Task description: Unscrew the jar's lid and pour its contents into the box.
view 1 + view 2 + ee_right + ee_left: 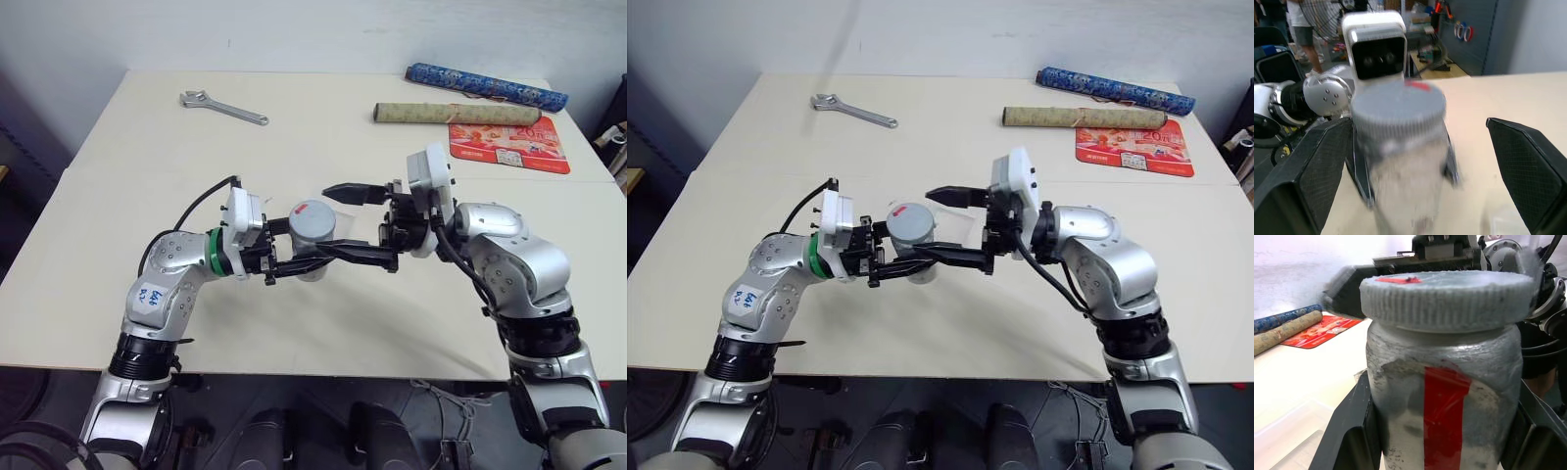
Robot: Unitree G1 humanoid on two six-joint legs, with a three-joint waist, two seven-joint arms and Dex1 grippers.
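— Where is the jar (315,245) at this point?

— Up off the counter (147,176), held upright between the two arms, roughly over the middle of the near part of the counter. The left gripper (323,257) has its fingers clamped on the jar's body, one on each side, below the lid (311,217).

— So the lid is on?

— Yes, the grey ribbed lid sits on the jar, with a small red mark at its edge. The red stripe label runs down the jar's side, plain to see from the left wrist.

— And the right gripper (335,226)?

— Its fingers are spread wide and point toward the jar from the other side. One finger reaches across the front of the jar and the other ends beside the lid on the far side; the jar stands in the gap between them. I can't tell whether either one touches it.

— Can you see the contents?

— No, the jar's wall is too cloudy to make them out.

— The box (955,227)?

— Pale and translucent, on the counter just behind the jar and partly hidden by the fingers.

— Anything else on the counter?

— A wrench (221,107) at the far left, two rolled tubes (456,114) at the far right, and a red flat mat (511,144) beside them.
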